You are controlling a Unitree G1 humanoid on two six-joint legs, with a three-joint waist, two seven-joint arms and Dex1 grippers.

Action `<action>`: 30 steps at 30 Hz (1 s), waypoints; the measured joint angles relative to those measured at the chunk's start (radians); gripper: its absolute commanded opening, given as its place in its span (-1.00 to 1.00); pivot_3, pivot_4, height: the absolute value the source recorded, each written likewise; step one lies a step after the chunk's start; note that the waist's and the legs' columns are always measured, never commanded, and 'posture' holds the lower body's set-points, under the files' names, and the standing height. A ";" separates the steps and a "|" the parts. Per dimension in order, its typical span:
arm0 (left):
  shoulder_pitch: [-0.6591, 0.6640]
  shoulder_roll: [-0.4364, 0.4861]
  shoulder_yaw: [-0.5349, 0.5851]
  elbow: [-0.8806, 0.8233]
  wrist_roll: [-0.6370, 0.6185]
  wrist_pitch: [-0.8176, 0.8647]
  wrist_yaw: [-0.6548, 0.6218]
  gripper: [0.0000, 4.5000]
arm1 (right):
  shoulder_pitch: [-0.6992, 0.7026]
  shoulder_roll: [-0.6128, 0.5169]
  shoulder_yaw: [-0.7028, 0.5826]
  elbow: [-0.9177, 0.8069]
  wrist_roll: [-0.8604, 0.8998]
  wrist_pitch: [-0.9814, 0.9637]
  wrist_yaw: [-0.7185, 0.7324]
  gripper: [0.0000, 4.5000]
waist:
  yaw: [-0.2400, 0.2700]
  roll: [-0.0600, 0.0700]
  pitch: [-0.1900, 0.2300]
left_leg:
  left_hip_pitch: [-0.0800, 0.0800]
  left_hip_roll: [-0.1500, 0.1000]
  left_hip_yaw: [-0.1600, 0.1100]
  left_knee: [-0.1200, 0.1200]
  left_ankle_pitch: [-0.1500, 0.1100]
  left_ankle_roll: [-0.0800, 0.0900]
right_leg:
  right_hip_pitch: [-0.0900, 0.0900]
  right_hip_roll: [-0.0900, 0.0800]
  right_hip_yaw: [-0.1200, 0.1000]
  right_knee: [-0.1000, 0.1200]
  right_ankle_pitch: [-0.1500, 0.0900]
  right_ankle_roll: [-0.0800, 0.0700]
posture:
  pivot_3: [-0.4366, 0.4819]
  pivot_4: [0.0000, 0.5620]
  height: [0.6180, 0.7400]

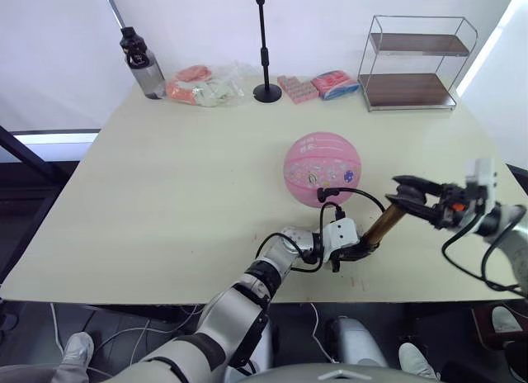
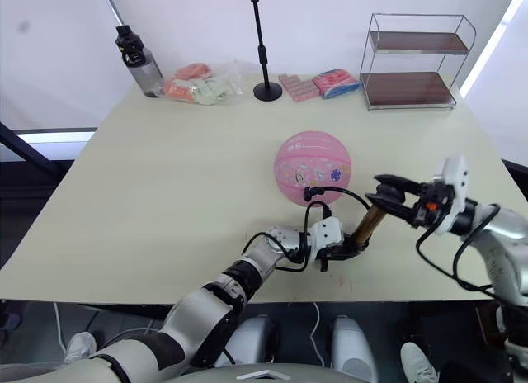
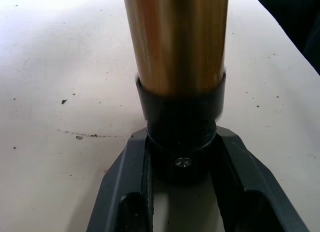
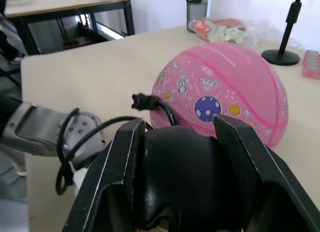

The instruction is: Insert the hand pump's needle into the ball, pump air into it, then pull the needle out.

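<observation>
Left fingers (image 1: 360,251) clamping hand pump (image 1: 383,224) foot, right fingers (image 1: 406,193) gripping handle, pump leaning rightward, hose into ball (image 1: 322,168)

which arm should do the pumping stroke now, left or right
Right. The right gripper is shut on the hand pump's T-handle, while the left gripper clamps its black foot on the table. The hose already reaches the ball, so the right likely strokes.

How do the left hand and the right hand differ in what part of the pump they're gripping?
The left hand is shut on the black foot of the hand pump, low against the table. The right hand is shut on the pump's black handle at the raised end, off the table. The left hand is nearer the table's front edge; the right hand is out to the right. Both hold the same tilted pump beside the ball.
</observation>
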 measured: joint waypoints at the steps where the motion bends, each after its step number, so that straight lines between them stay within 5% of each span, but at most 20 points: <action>1: 0.000 0.000 0.000 -0.001 -0.001 0.000 -0.001 -0.52 | -0.011 -0.010 -0.010 -0.002 0.009 0.011 0.004 -0.22 | 0.000 0.001 0.001 | -0.001 0.000 0.000 0.000 0.000 0.000 | -0.001 0.000 0.000 0.000 0.000 0.000 | -0.05 -0.47 1.00; 5: 0.002 0.000 0.000 -0.001 -0.001 -0.001 -0.004 -0.52 | -0.038 -0.032 -0.046 -0.026 0.051 0.038 0.015 -0.22 | 0.003 0.000 0.002 | -0.001 0.000 -0.001 -0.001 0.000 0.000 | -0.001 0.001 -0.001 0.000 0.000 0.000 | -0.05 -0.47 1.00; 7: -0.001 -0.002 0.000 -0.005 -0.002 -0.003 -0.004 -0.52 | -0.144 -0.154 -0.101 -0.021 0.156 0.167 0.037 -0.22 | 0.005 0.003 0.007 | -0.002 -0.001 0.000 0.000 0.000 0.000 | -0.002 -0.001 0.000 0.000 0.000 0.000 | -0.05 -0.47 1.00; 13: -0.002 -0.002 0.000 -0.007 -0.002 -0.005 -0.005 -0.52 | -0.280 -0.251 -0.153 -0.006 0.253 0.326 0.031 -0.22 | 0.007 0.004 0.010 | -0.004 0.000 0.000 0.000 0.000 0.000 | -0.003 -0.001 0.000 0.000 0.000 0.000 | -0.05 -0.47 1.00; 21: -0.001 -0.006 -0.004 -0.007 0.001 -0.006 -0.008 -0.52 | -0.238 -0.235 -0.160 -0.045 0.216 0.310 0.036 -0.22 | 0.017 0.003 0.010 | -0.004 0.000 0.000 -0.001 0.000 0.000 | -0.005 -0.001 0.000 0.000 0.002 0.003 | -0.05 -0.47 1.00; 30: 0.001 0.002 -0.002 -0.002 0.004 0.000 0.000 -0.52 | -0.055 -0.056 -0.056 -0.068 0.021 0.052 0.018 -0.22 | 0.013 -0.006 0.001 | 0.001 0.002 -0.001 0.000 0.000 0.000 | -0.001 0.005 0.001 0.001 0.000 0.000 | -0.05 -0.47 1.00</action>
